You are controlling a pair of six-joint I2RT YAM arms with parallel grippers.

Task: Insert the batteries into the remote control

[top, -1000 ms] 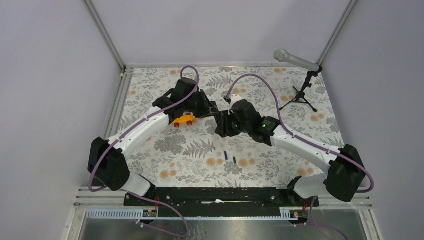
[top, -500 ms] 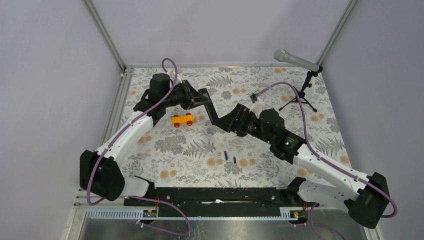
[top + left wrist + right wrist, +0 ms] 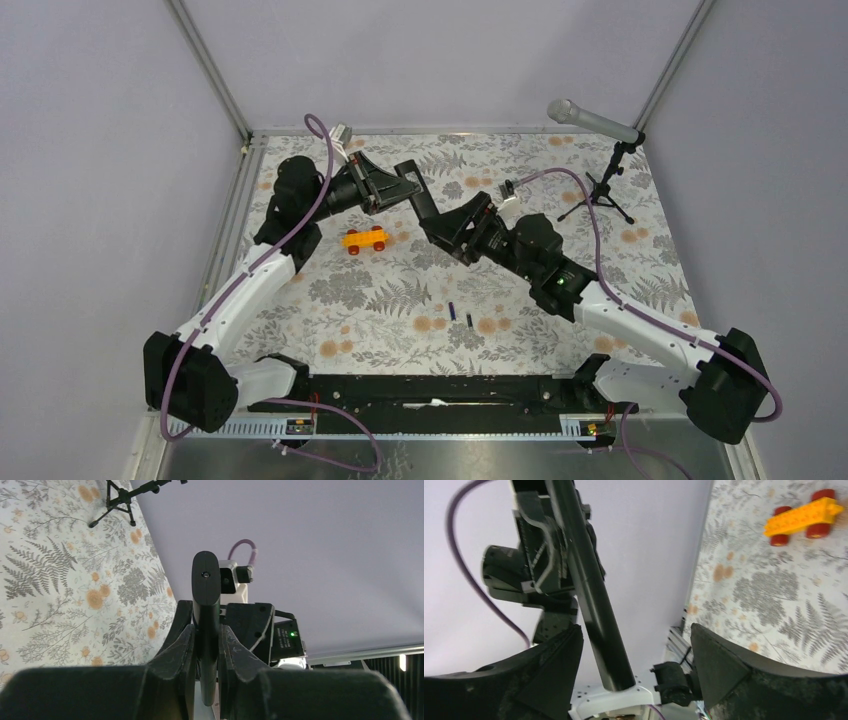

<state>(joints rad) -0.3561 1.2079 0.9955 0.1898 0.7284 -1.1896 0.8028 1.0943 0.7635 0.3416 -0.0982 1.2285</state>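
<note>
The remote control [image 3: 424,203] is a slim black bar held above the table, seen edge-on in the left wrist view [image 3: 206,595]. My left gripper [image 3: 398,187] is shut on it, both fingers pressed against its sides [image 3: 206,647]. My right gripper [image 3: 452,226] is open, its fingers wide apart on either side of the remote's lower end [image 3: 591,595] without touching it [image 3: 634,665]. The two batteries lie on the floral table nearer the front, one purplish-blue [image 3: 452,311] and one darker [image 3: 469,319], side by side and apart from both grippers.
An orange toy car [image 3: 365,239] with red wheels stands on the table below the left gripper, and shows in the right wrist view [image 3: 801,517]. A microphone [image 3: 592,121] on a small tripod stand [image 3: 600,192] is at the back right. Walls enclose the table.
The left gripper has lifted the remote up and back to the left. The right gripper has opened wide and risen. The batteries and car have not moved.
</note>
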